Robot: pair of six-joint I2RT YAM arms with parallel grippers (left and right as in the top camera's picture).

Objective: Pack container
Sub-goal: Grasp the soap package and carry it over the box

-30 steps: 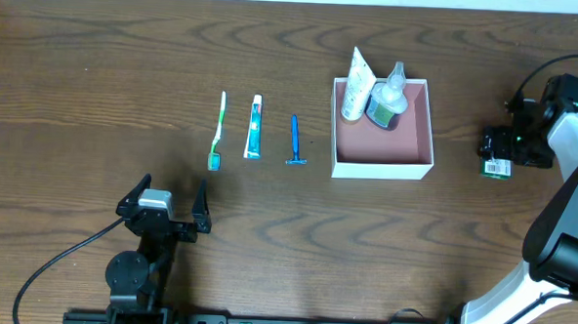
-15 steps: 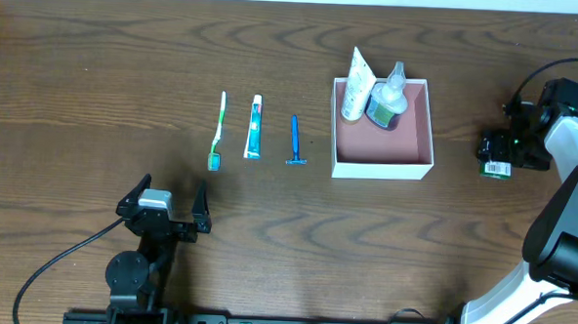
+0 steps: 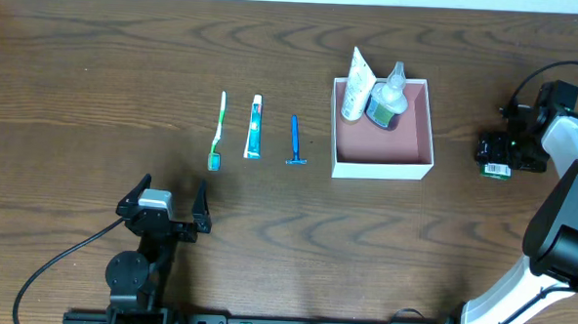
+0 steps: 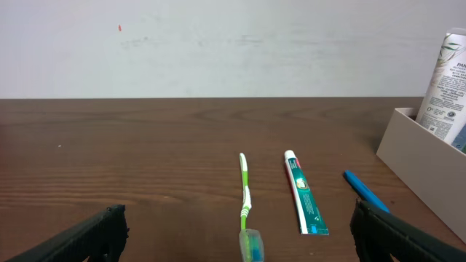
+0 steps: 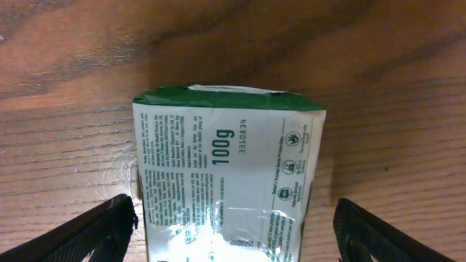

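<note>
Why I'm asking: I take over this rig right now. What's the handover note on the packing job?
Left gripper: open, empty, parked short of the row of loose items.
Right gripper: open, fingers either side of the green-and-white packet, which lies right of the container; not closed on it.
In the container: white tube and clear bottle, both leaning at the back wall.
Done: those two are packed.
Left: the packet, plus the toothbrush, toothpaste and blue razor, which lie in a row left of the container.
</note>
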